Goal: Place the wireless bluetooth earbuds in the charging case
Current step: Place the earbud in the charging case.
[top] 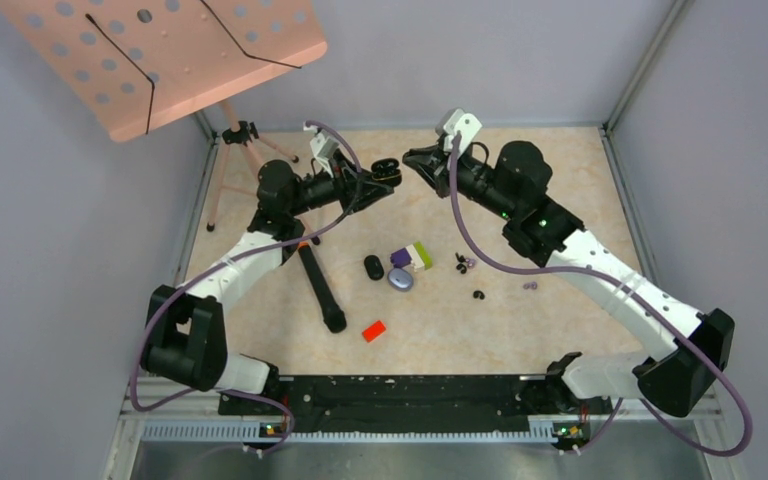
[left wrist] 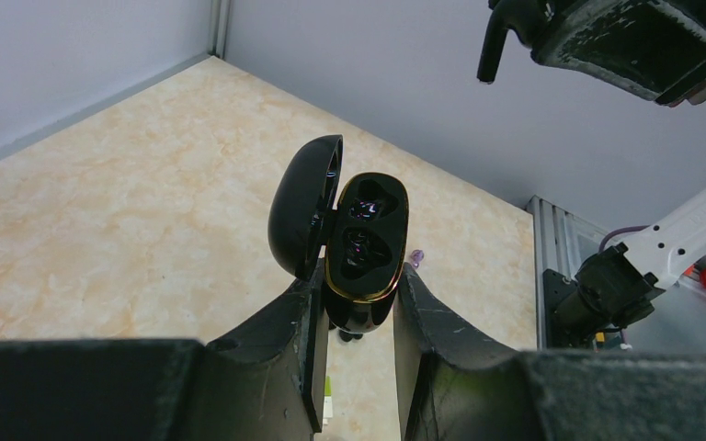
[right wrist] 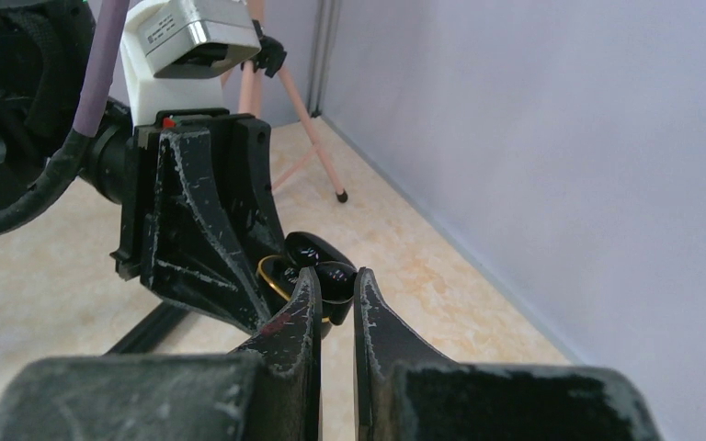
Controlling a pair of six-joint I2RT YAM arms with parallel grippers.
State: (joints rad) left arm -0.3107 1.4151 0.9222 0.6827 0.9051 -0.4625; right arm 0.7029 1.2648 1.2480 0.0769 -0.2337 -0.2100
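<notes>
My left gripper [top: 373,178] is shut on the base of an open glossy black charging case [left wrist: 365,248] with a gold rim and holds it in the air, lid [left wrist: 303,207] swung left. Both wells look empty. My right gripper [right wrist: 335,287] is shut on a black earbud [right wrist: 335,276], held just in front of the case's open mouth [right wrist: 276,274]. In the top view the right gripper [top: 412,159] faces the case [top: 385,170] with a small gap. Other earbuds lie on the table: black ones [top: 460,264] [top: 479,295], purple ones [top: 471,262] [top: 530,285].
On the table lie a closed black case [top: 374,267], a pale purple case [top: 400,279], a purple, green and white block stack [top: 413,256], a red block [top: 374,330] and a black bar [top: 320,288]. A pink music stand [top: 160,55] on a tripod stands at the back left.
</notes>
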